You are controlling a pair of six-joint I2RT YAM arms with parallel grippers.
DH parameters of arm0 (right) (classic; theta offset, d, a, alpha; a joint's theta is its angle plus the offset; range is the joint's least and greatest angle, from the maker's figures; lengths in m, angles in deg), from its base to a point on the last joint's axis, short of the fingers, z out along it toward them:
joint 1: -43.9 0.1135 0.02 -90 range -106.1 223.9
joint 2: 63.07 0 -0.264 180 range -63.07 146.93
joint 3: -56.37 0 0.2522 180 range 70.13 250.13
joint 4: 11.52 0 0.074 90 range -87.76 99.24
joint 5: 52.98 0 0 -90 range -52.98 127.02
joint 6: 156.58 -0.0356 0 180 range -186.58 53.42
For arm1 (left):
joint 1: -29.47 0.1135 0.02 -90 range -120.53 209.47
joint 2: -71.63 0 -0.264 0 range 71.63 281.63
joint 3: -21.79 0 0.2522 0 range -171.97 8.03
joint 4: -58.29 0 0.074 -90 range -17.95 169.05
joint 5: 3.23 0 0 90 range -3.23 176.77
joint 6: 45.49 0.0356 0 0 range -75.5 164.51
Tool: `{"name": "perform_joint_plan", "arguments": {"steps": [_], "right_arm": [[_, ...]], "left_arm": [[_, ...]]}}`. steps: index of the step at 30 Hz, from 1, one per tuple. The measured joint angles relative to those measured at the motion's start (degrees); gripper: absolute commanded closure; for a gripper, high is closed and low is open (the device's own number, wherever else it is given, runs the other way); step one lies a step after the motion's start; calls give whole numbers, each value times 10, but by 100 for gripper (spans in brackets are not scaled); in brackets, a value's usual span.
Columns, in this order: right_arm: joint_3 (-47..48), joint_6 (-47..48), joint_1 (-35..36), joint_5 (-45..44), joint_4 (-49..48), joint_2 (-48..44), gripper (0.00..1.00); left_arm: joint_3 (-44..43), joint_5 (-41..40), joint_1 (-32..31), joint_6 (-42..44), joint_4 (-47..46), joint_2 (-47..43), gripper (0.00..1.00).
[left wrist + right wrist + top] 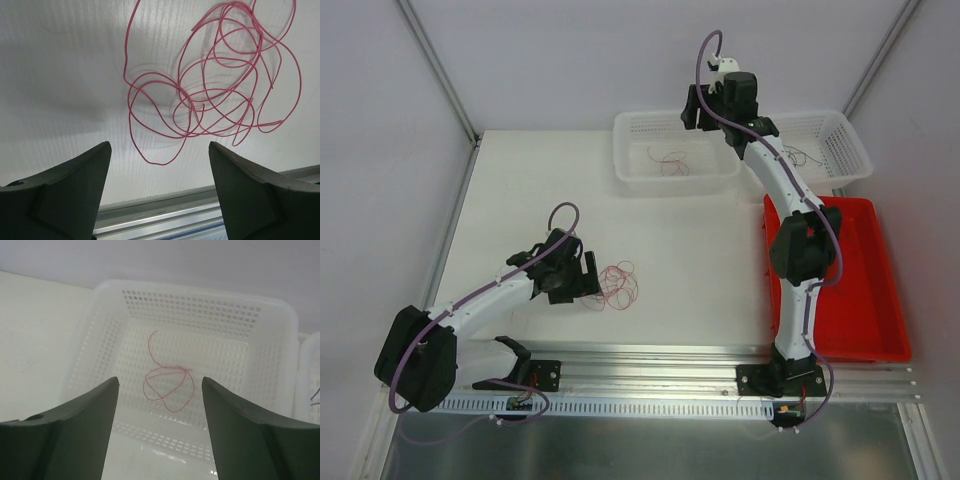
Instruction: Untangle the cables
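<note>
A tangle of thin red cables lies in loops on the white table, just right of my left gripper. In the left wrist view the red tangle spreads ahead of the open left gripper, whose jaws hold nothing. My right gripper hangs over the left white basket. It stands open above a single red cable curled on the basket floor. A thin dark cable lies in the right basket.
Two white perforated baskets stand side by side at the back. A red tray sits at the right, partly under the right arm. An aluminium rail runs along the near edge, nearer than the left gripper.
</note>
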Motion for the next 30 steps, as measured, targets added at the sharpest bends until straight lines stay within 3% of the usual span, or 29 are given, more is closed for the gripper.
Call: {"name": "perform_joint_plan", "arguments": {"steps": [4,10,17,24,30], "right_arm": [[-66,-9,-3,-6,24,-26,26],[-243,-51,11,13,75,-159,25],[-441,-124,102,47,82,-318,27],[-590,-222,212,69,43,-336,36],[-651,-308,273,66,-33,-332,48]], "left_arm": [[0,0,0,-1,0,0,21],[0,-1,0,-4,-1,0,22],[0,-5,0,-6,-4,-6,26],[-4,-23,0,-17,-4,-3,37],[-16,-32,-1,-27,-5,6,40]]}}
